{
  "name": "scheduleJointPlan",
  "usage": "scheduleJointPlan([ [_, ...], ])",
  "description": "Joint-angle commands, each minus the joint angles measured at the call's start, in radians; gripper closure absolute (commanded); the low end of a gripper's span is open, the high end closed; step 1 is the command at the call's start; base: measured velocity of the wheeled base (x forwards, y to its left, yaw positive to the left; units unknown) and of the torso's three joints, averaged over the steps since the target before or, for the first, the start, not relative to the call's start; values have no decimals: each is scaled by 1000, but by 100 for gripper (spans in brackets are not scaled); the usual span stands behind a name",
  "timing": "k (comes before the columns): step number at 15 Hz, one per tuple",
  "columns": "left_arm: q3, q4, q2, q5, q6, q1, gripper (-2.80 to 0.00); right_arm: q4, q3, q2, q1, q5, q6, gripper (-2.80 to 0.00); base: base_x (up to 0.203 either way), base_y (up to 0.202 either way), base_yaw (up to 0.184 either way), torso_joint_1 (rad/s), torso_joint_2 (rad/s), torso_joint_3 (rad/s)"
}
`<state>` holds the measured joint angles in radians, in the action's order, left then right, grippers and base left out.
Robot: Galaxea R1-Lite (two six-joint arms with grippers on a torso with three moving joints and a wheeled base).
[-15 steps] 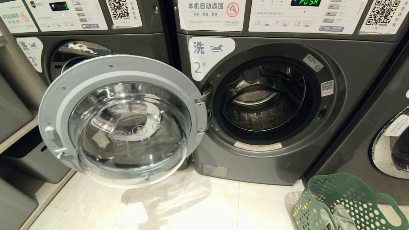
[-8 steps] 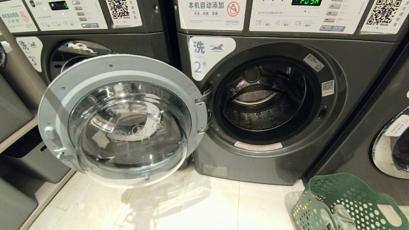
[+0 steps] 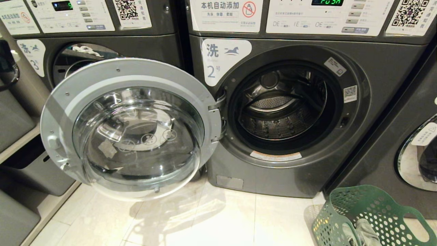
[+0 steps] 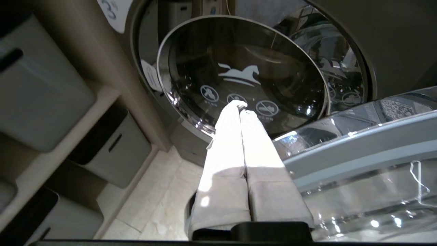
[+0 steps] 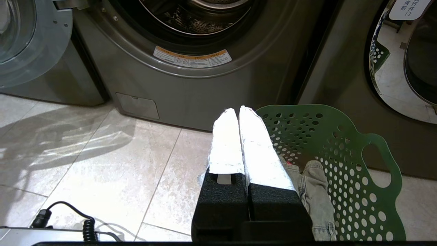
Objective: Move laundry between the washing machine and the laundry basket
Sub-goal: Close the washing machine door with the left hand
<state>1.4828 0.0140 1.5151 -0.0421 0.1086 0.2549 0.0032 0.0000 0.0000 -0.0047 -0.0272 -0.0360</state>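
The washing machine (image 3: 375, 68) marked "2" stands with its round glass door (image 3: 129, 130) swung wide to the left. Its steel drum (image 3: 280, 106) shows no cloth. The green laundry basket (image 3: 375, 205) sits on the floor at the lower right and holds grey laundry (image 3: 367, 232). Part of my left arm (image 3: 6, 61) shows at the far left edge. My left gripper (image 4: 239, 104) is shut and empty, pointing at the closed door of machine "3" (image 4: 239, 75). My right gripper (image 5: 238, 111) is shut and empty, low beside the basket (image 5: 341, 136), with grey laundry (image 5: 315, 191) by its fingers.
Machine "3" (image 3: 102, 44) stands behind the open door, and another machine (image 3: 420, 153) is at the right. Grey storage bins (image 3: 34, 167) fill shelves along the left. A coiled black cable (image 5: 68, 218) lies on the pale tiled floor (image 3: 205, 218).
My left arm has moved into the head view at the far left edge. The door, the basket and the right arm have not moved.
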Motion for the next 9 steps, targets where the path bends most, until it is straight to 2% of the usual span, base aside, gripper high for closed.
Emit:
scheduleJointPlan([
  [1,-5,-23,28,-1,23,0,0,0,0,2,0,0,-1,0,0,0,0,0,0,0],
  [7,52,-73,93,-1,60,39,0,0,0,2,0,0,-1,0,0,0,0,0,0,0],
  [9,91,-72,116,-3,61,49,0,0,0,2,0,-2,-1,0,0,0,0,3,5,118],
])
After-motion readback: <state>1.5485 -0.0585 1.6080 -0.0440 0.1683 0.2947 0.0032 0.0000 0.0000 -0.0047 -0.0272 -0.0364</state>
